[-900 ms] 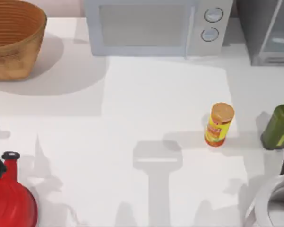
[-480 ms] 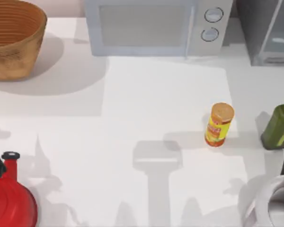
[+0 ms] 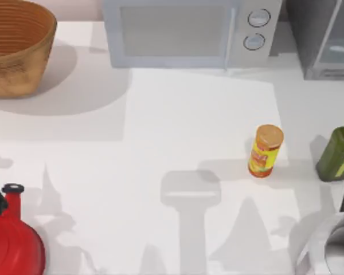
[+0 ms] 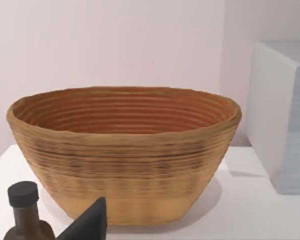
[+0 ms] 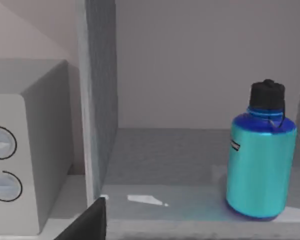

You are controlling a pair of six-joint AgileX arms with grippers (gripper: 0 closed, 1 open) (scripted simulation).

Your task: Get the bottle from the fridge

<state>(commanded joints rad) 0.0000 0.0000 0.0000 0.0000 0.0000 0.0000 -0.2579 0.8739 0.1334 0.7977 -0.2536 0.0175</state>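
Bottle (image 5: 262,167) stands upright on the floor of the open fridge (image 5: 97,115), toward its right side, black cap on top. Fridge sits at the table's far right (image 3: 324,40), just right of the microwave (image 3: 186,31). Right gripper faces into the fridge, well apart from the bottle; finger state cannot be told. Left gripper faces the wicker basket (image 4: 125,150) at far left; likewise undetermined.
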